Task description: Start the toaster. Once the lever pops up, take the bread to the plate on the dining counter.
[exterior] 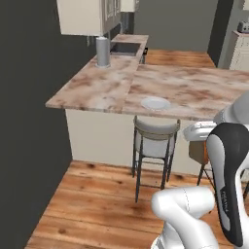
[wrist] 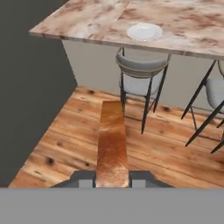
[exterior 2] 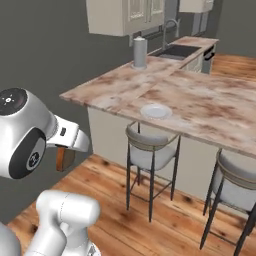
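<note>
**Bread in hand, plate ahead**

My fingers (wrist: 112, 178) are clamped narrow on the tan-brown, dark-crusted slice of bread (wrist: 111, 140), which juts edge-on straight out from between them. I judge the toasting done; the carry and drop-off remain. The flat round white plate (wrist: 145, 31) sits near the front edge of the broad marbled stone bench (wrist: 83, 22), well apart from me, above a grey-cushioned stool (wrist: 141, 70).

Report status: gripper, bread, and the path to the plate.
Gripper shut on bread, held out over the wood floor. Plate bare on dining counter. Stool directly below the plate's edge.
</note>
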### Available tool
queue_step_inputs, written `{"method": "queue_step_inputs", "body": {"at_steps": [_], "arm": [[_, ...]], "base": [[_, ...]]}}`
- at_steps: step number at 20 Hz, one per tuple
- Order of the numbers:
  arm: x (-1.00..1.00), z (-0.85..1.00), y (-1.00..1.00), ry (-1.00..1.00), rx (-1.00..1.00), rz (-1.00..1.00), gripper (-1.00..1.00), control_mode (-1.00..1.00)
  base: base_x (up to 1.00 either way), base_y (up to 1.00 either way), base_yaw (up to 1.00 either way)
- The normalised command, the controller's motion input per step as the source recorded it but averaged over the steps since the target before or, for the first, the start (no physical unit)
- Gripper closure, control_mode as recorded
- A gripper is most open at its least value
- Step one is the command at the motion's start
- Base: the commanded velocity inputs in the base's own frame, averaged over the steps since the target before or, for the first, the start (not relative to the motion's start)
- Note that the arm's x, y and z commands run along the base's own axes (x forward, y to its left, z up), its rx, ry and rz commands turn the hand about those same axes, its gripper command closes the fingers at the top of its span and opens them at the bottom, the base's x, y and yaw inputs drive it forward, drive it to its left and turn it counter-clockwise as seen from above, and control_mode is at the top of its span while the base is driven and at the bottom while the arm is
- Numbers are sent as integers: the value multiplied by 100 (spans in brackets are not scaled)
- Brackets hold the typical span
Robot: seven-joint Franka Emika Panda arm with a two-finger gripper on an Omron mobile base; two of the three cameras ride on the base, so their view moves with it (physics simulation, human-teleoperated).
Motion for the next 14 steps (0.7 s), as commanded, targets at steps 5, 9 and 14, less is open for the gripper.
{"method": "queue_step_inputs", "body": {"at_steps": [5, 9, 14], "arm": [[0, 0, 0, 0, 0, 0, 100, 100], [0, 0, 0, 0, 0, 0, 100, 100], [0, 0, 0, 0, 0, 0, 100, 100]], "base": [[35, 52, -47], [31, 50, -42], [33, 34, -32]]}}
